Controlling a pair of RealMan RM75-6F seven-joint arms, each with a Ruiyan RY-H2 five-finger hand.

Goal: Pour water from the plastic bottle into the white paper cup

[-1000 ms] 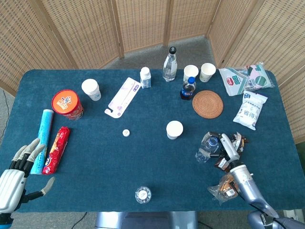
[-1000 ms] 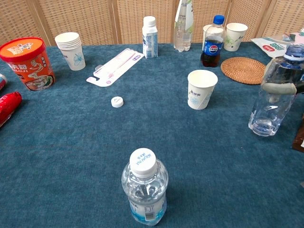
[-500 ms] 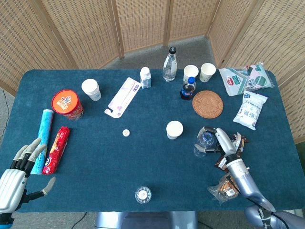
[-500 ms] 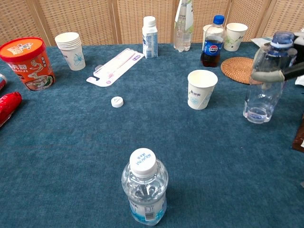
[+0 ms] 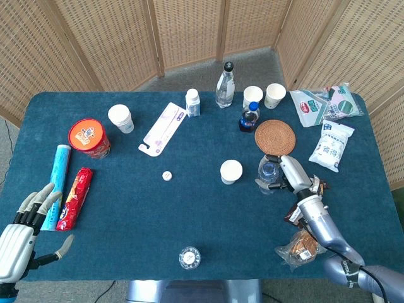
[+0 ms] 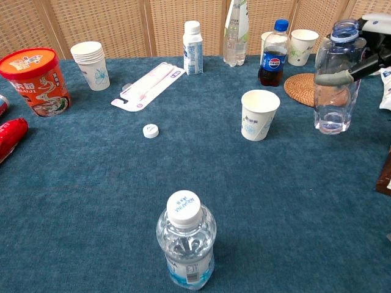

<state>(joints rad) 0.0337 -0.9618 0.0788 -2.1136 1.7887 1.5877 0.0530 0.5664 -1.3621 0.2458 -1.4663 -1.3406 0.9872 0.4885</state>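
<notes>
Nearest the robot, low in the chest view, a capped water bottle (image 6: 184, 248) stands upright near the table's (image 6: 91, 201) front edge. Only the head view shows the left hand (image 5: 22, 235), at the lower left corner over the table's front left corner, holding nothing, its fingers spread apart. Just beyond it lie a red snack packet (image 5: 74, 197) and a light blue tube (image 5: 55, 185), side by side near the left edge.

The right hand (image 5: 291, 178) shows best in the head view, right of centre; the chest view catches only part of it, a grey finger across the bottle at the upper right. It grips the plastic bottle (image 6: 335, 76), which stands upright and uncapped, a little water in its bottom; whether its base touches the cloth I cannot tell. The white paper cup (image 6: 259, 115) stands just to the bottle's left, apart from it, mouth up. A small white cap (image 6: 151, 130) lies alone left of the cup, with broad bare blue cloth around it and toward the front.

Behind the bottle sits a woven coaster (image 5: 275, 137). Farther back are a cola bottle (image 6: 273, 55), two cups, a tall clear bottle (image 6: 235, 33), a white bottle (image 6: 192, 40), a flat package (image 6: 148, 83), stacked cups (image 6: 90, 65) and a red noodle tub (image 6: 34, 81). Snack bags crowd the head view's right edge.
</notes>
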